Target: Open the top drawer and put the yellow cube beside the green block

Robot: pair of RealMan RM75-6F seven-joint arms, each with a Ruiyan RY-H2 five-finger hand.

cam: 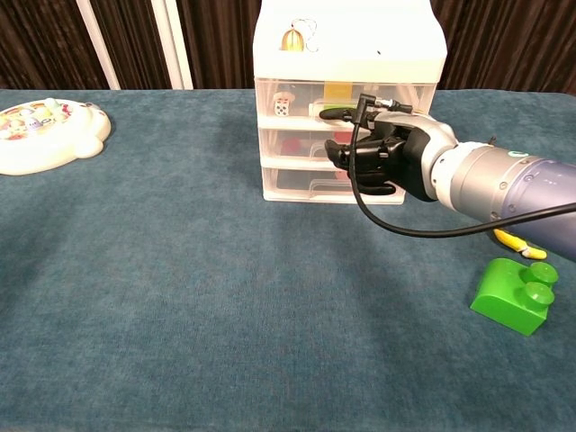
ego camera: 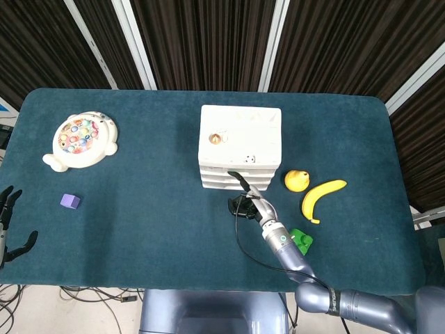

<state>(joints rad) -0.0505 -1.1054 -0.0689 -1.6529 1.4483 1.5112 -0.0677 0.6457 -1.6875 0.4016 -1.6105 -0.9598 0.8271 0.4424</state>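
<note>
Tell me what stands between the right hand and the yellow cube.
The closed front of the top drawer. The yellow cube sits inside it, seen through the clear plastic, and the right hand is outside at the drawer fronts.

Fishing toy [ego camera: 79,140], purple cube [ego camera: 69,201], banana [ego camera: 321,196], yellow pear [ego camera: 297,180].

Black-fingered robot hand [cam: 382,153], silver wrist, blue-grey forearm, looping black cable [cam: 396,225]

Head view looks straight down from high; chest view looks forward, low and close; both show the drawer unit [ego camera: 240,147] [cam: 349,99].
</note>
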